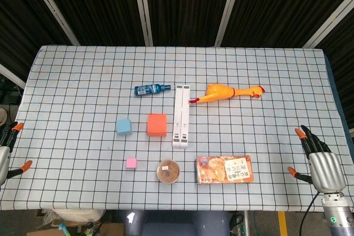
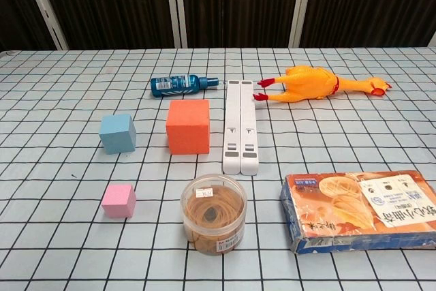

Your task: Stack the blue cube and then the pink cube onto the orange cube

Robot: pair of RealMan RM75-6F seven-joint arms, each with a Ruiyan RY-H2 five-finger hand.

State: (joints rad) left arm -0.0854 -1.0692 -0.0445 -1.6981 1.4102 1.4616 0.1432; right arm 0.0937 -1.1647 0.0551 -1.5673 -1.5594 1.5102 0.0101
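Starting layout on the grid-patterned tablecloth (image 1: 77,75). The light-blue matte cube (image 1: 124,126) rests just left of the larger orange matte cube (image 1: 157,125), apart from it; the small pink cube (image 1: 131,162) lies nearer the front edge, beside a round clear plastic tub (image 1: 168,171). All three look light, stiff and sharp-edged, probably foam or painted wood, with dull faces unlikely to slip. The blue cube is best pinched across two opposite side faces, leaving its base free. The right hand (image 1: 322,161) lies at the right table edge, fingers spread, holding nothing; the left hand (image 1: 8,150), mostly out of frame, appears likewise unclenched and empty.
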